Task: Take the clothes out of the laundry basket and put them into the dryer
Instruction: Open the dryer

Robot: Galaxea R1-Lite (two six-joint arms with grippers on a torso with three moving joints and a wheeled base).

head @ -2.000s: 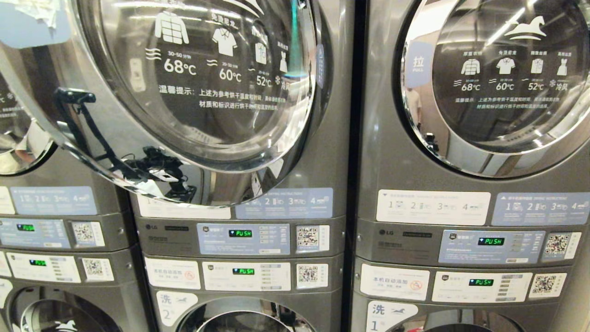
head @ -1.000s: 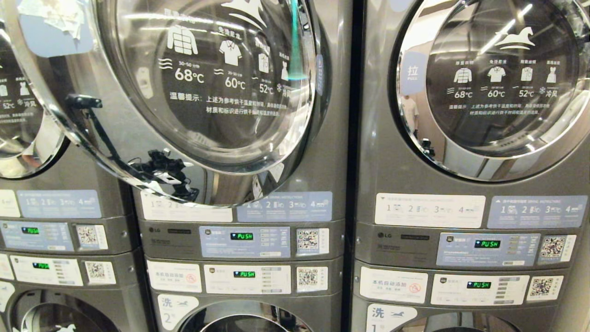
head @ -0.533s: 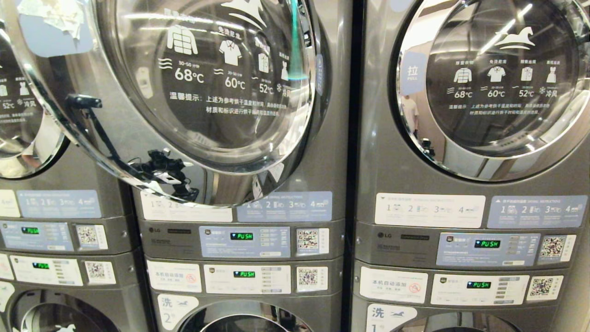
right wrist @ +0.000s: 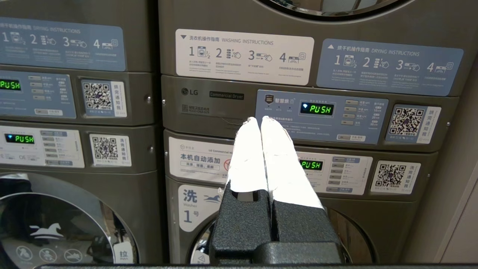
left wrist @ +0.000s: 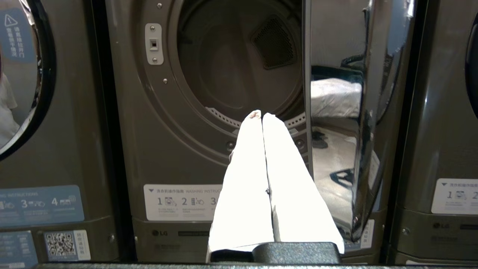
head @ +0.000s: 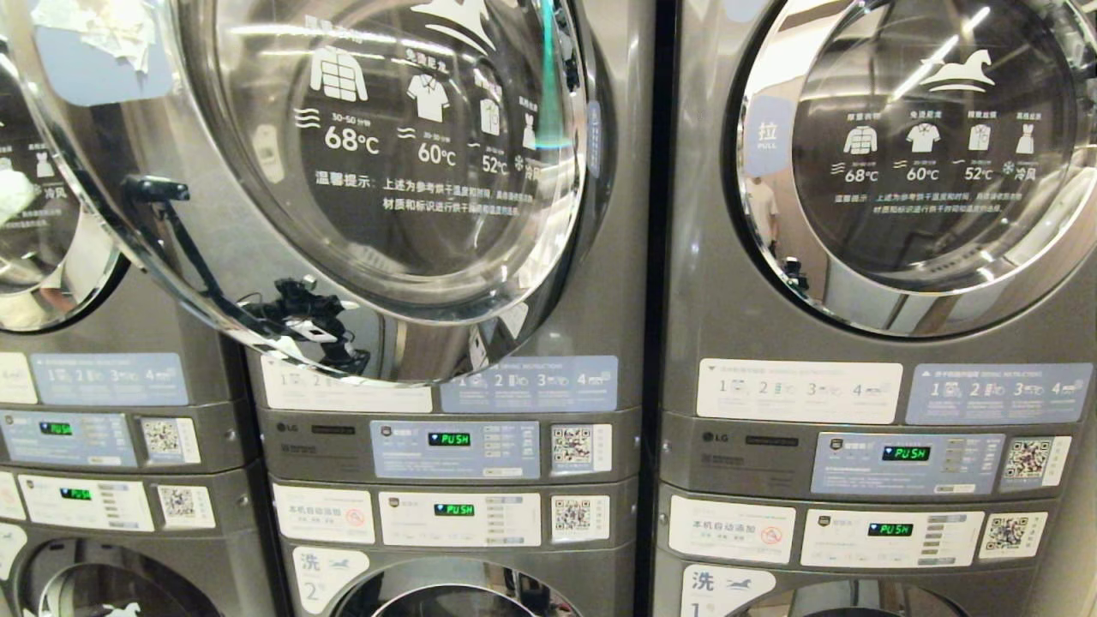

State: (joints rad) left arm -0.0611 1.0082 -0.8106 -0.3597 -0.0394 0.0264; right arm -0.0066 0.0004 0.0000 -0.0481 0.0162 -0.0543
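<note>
Head view shows us 3 stacked machines in a row, none of them whole. At far left only a sliver of a round door point(head: 34, 248) shows, cut off by the frame edge. Next comes the open dryer door point(head: 377, 171), swung out toward us so that it hides the drum opening behind it; its glass carries printed temperature marks and reflections of a black robot arm. Below it sits a control panel point(head: 454, 447) reading PUSH. At right, a shut door point(head: 917, 154) of the neighbouring machine is cropped at the top and side. Of our arms we see only the left gripper's white fingertips here directly, at the far left edge, and no clothes or laundry basket appear in any of the 3 views, so we cannot say where they are.

Left wrist view faces the dryer drum point(left wrist: 239, 67), dark and hard to read inside, with the open door seen edge-on beside it. Our left gripper point(left wrist: 261, 116) points at the drum's lower rim, its white fingers pressed together and holding nothing.

Right wrist view has our right gripper point(right wrist: 258, 120) low before the right machine's panel point(right wrist: 321, 116), fingers together, empty.
</note>
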